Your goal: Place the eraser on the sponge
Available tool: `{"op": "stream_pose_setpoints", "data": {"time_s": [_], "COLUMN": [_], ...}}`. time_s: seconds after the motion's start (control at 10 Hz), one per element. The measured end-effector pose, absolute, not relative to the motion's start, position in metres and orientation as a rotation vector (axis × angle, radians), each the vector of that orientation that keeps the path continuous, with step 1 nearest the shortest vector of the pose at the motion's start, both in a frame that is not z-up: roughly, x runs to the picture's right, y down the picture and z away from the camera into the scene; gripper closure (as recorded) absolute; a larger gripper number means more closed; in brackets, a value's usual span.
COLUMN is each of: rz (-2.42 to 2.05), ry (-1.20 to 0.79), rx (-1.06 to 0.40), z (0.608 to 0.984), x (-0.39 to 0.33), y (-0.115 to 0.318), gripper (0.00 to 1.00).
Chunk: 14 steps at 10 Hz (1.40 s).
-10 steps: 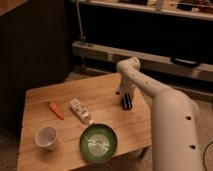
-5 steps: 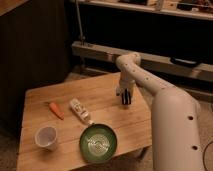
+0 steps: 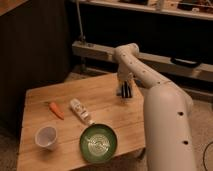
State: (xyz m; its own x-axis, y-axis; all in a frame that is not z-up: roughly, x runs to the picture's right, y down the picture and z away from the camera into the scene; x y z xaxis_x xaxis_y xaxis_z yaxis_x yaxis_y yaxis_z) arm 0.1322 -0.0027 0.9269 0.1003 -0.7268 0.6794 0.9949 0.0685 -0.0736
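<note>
Your gripper (image 3: 125, 92) sits closed, low over the wooden table's (image 3: 107, 106) far edge; whether it's gripping anything, can't tell.

Laboratory-like workspace: a wooden bench (image 3: 115, 107) stands before dark shelving (image 3: 150, 10) and a metal rail (image 3: 100, 50); the robot's gripper (image 3: 125, 91) is low over the bench's far side.

The arm (image 3: 150, 82) stretches forward, its closed gripper (image 3: 125, 91) pointing straight down.
</note>
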Motion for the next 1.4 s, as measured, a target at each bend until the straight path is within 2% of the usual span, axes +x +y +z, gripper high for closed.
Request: {"op": "stream_pose_setpoints", "data": {"time_s": [0.8, 1.2, 1.4], "rz": [-1.369, -1.379, -1.373], "ry": [-0.668, -0.649, -0.633], "rx": [-0.545, -0.582, -0.590], "z": [0.952, 0.957, 0.957], "x": [0.133, 0.133, 0.138], "y": [0.019, 0.022, 0.022], "gripper": [0.98, 0.56, 0.38]}}
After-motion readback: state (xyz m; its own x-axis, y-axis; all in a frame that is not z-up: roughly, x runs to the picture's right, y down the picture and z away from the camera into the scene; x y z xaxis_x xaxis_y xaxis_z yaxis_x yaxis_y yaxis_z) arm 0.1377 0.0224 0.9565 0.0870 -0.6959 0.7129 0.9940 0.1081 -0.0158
